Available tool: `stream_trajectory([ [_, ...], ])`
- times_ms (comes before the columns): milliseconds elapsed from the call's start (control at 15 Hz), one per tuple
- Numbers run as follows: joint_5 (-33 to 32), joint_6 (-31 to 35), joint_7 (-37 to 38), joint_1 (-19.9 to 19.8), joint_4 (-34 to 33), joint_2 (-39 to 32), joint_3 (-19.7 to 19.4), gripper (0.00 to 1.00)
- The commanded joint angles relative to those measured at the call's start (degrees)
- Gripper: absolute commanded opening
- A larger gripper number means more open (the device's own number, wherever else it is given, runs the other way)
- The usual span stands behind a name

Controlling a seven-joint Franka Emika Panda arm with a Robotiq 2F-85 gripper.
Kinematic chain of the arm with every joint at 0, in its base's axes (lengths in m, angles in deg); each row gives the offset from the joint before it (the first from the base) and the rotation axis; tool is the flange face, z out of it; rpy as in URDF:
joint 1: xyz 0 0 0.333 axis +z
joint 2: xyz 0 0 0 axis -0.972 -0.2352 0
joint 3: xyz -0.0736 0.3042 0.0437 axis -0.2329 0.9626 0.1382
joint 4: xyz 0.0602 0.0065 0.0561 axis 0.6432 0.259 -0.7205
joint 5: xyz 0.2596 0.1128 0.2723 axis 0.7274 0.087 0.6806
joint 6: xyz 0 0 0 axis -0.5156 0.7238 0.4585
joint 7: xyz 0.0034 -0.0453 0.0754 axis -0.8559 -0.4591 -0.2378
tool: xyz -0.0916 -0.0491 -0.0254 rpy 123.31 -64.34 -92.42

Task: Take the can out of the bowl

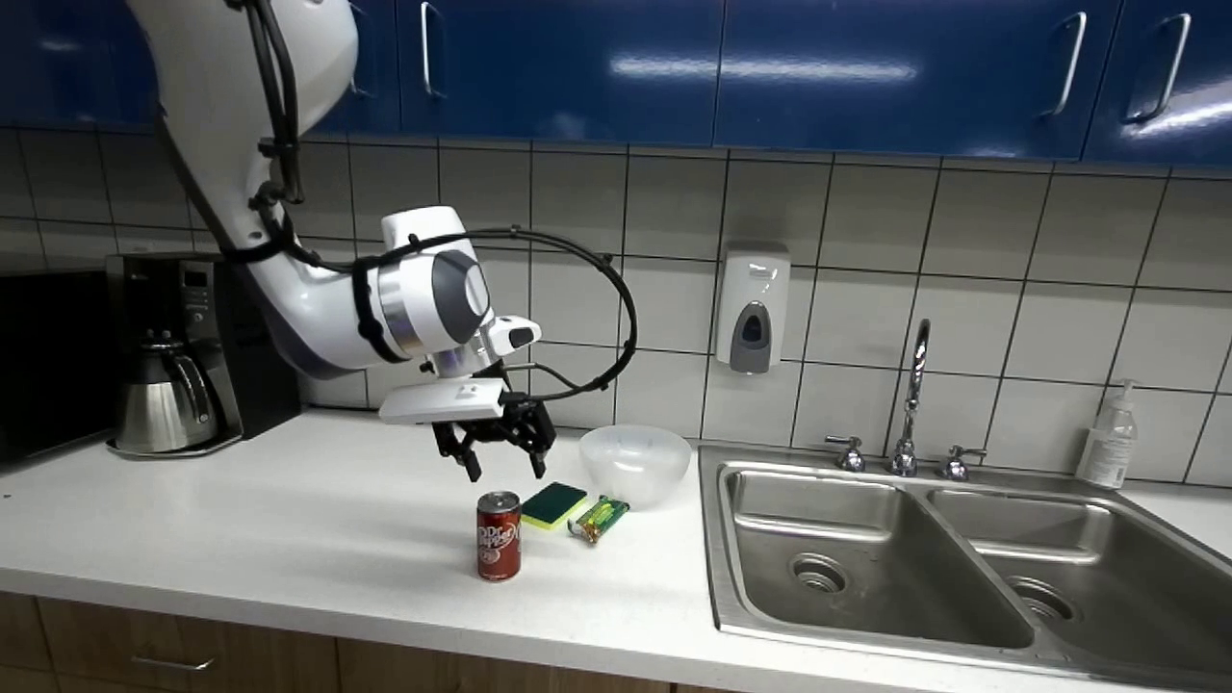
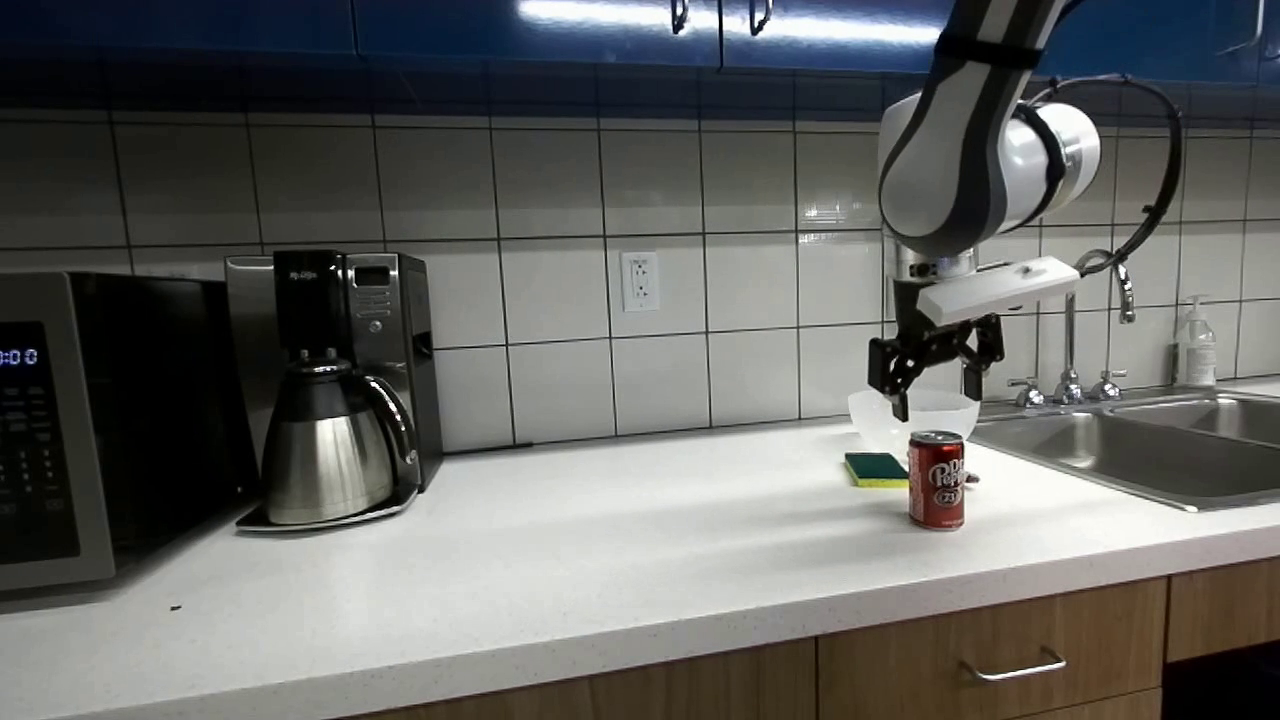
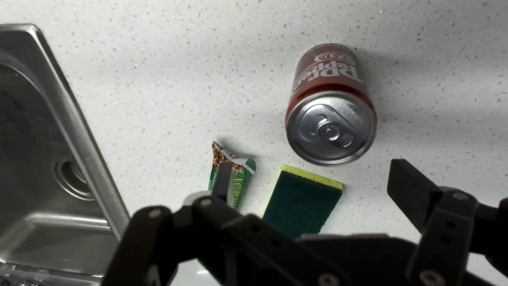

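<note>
"Where is the small red cylindrical metal drink can (image 3: 329, 85)?"

"Upright on the speckled white countertop (image 1: 241, 520), outside the round translucent white bowl (image 1: 635, 467), which sits farther back by the tiled wall (image 1: 674, 303)."

"What can you read on it?"

"'Dr Pepper' in pale letters, with a '23' in the emblem beneath."

"And the black two-fingered gripper (image 1: 506, 474)?"

"Released. Its fingers (image 3: 412, 194) are spread well apart, and it hangs above the counter, clear of the can."

"Any other print?"

"In the wrist view, the green snack-bar wrapper (image 3: 240, 184) shows 'NATURE VA', the letters after that unclear. It lies just beside the flat rectangular green-and-yellow sponge (image 3: 303, 202), without touching it."

"Farther off?"

"The black-and-grey microwave (image 2: 160, 400) has a lit clock (image 2: 20, 357) ending in ':00'. The clear plastic pump bottle (image 1: 1109, 445) behind the steel double sink (image 1: 722, 539) carries a label too small to read."
</note>
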Motion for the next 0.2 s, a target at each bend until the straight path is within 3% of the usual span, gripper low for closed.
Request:
stream_trajectory([
  [0,-0.3,-3.4,-0.3,-4.2,-0.7,1.5,4.2,1.00],
  [133,-0.1,-6.9,-1.1,-5.3,-1.2,3.6,5.3,1.00],
])
